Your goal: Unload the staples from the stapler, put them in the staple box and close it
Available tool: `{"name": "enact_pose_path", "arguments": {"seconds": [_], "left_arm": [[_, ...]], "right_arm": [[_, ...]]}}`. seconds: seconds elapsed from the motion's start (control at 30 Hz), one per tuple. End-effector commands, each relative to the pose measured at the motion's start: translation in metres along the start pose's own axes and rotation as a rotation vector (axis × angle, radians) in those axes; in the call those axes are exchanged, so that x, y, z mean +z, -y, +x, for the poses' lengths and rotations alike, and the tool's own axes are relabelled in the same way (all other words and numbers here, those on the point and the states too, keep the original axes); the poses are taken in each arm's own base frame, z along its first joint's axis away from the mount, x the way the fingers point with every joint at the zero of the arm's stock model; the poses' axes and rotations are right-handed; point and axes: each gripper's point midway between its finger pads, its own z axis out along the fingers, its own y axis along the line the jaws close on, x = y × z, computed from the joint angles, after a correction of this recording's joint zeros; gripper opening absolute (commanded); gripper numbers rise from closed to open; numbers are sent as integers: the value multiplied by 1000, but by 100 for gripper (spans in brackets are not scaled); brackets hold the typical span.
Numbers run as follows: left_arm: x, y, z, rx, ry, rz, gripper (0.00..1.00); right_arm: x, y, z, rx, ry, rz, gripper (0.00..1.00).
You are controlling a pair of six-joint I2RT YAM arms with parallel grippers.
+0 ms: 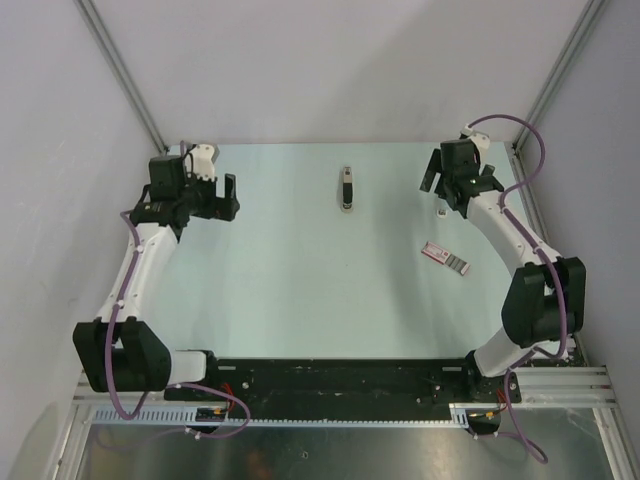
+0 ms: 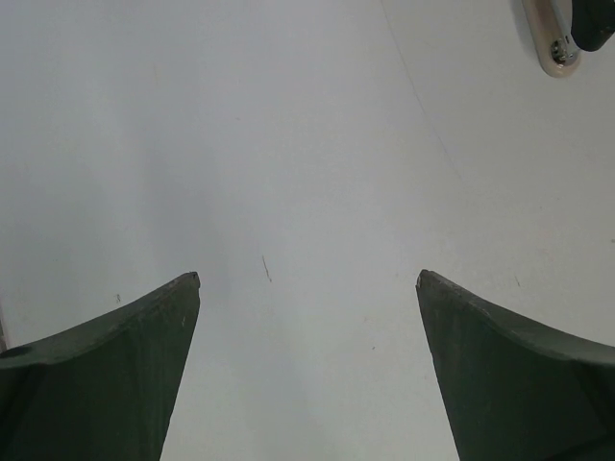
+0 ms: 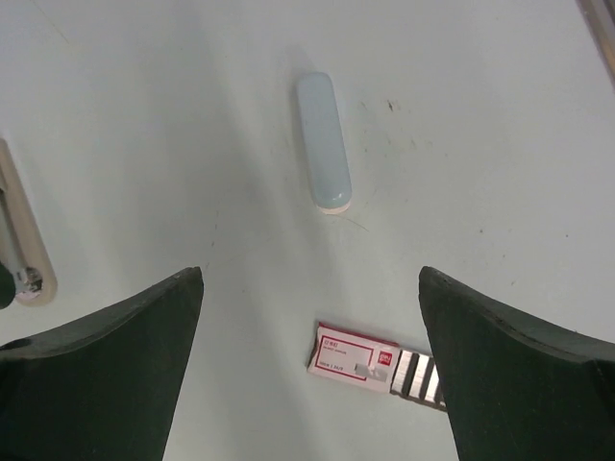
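Grippers are seen spread and empty: left gripper [image 2: 307,279], right gripper [image 3: 309,274]. Slim dark-grey stapler with silvery strip [image 1: 346,189] is laid upper centre; judged light, rigid, slick, best pinched across its sides.

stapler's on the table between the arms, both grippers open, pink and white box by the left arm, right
No: the top external view shows the pink-and-white box near the right arm, not the left. The stapler is between the arms; left gripper and right gripper are open.
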Motion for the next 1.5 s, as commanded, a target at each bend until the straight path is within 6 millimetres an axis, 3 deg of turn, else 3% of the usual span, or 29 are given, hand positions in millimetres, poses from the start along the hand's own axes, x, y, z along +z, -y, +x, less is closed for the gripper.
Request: {"name": "enact_pose_path", "arguments": {"seconds": [0.0, 0.23, 0.43, 0.7, 0.9, 1.27, 1.47], "left_arm": [[-10, 3, -18, -48, 32, 24, 99], [-7, 4, -9, -61, 2, 27, 100], [-9, 2, -2, -47, -10, 14, 99], [-8, 1, 5, -34, -25, 13, 99], [-8, 6, 6, -45, -26, 38, 99], [0, 2, 24, -22, -71, 27, 99], [2, 1, 31, -7, -88, 25, 92]], "right_arm": [[18, 1, -14, 11, 16, -19, 99], [69, 31, -15, 29, -12, 87, 99], [109, 48, 6, 8, -95, 202, 99], [130, 37, 10, 16, -122, 124, 97], [144, 29, 19, 15, -179, 74, 88], [150, 13, 41, -8, -236, 35, 73], [152, 4, 47, -29, -250, 26, 66]]}}
